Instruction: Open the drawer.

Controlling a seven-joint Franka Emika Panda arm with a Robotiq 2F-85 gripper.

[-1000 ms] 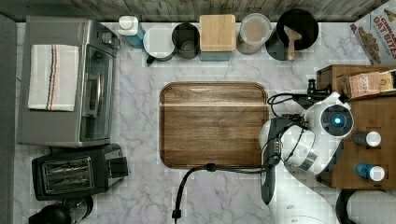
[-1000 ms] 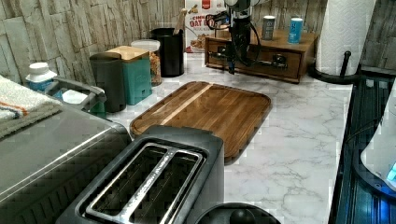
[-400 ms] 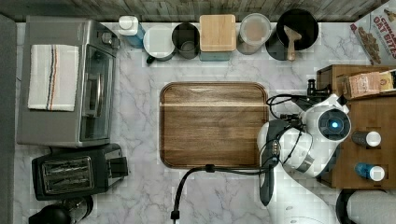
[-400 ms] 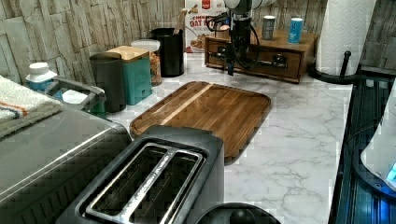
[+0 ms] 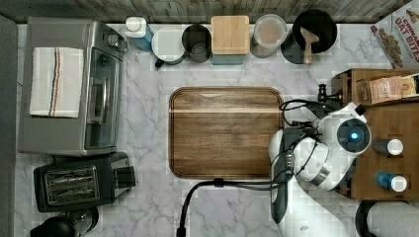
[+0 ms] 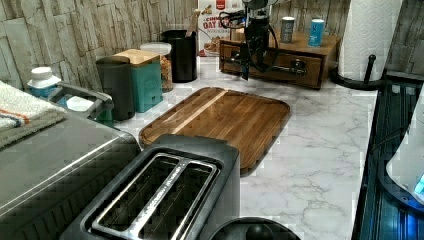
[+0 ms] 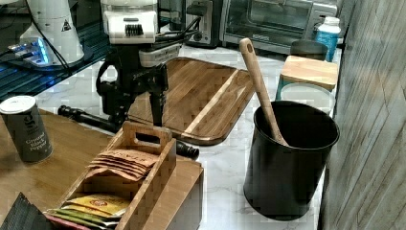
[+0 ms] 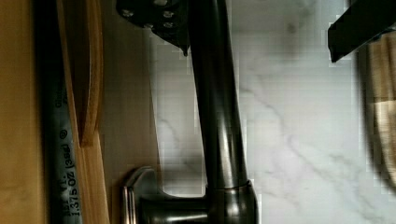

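Overhead, the white Panda arm (image 5: 316, 163) reaches across a marble counter (image 5: 148, 192) toward the wooden drawer (image 5: 388, 148) at the top view's right edge, just beside a rounded wooden tray (image 5: 226, 132); two small canisters stand on the unit. From the left view, the gripper (image 6: 248, 70) hangs straight down in front of the drawer (image 6: 280, 62), its fingers level with the black bar handle (image 6: 267, 64) across the drawer front, near a paper towel roll (image 6: 370, 30). From the right view, the gripper (image 7: 139, 112) straddles the handle (image 7: 91, 119), one finger on either side, next to a wooden caddy (image 7: 129, 172) and a black utensil holder (image 7: 287, 158). At the wrist, the handle (image 8: 215, 93) runs between two fingers (image 8: 159, 21) set well apart, jaws spread and unclenched around the bar, with the drawer front (image 8: 126, 93) close behind it.
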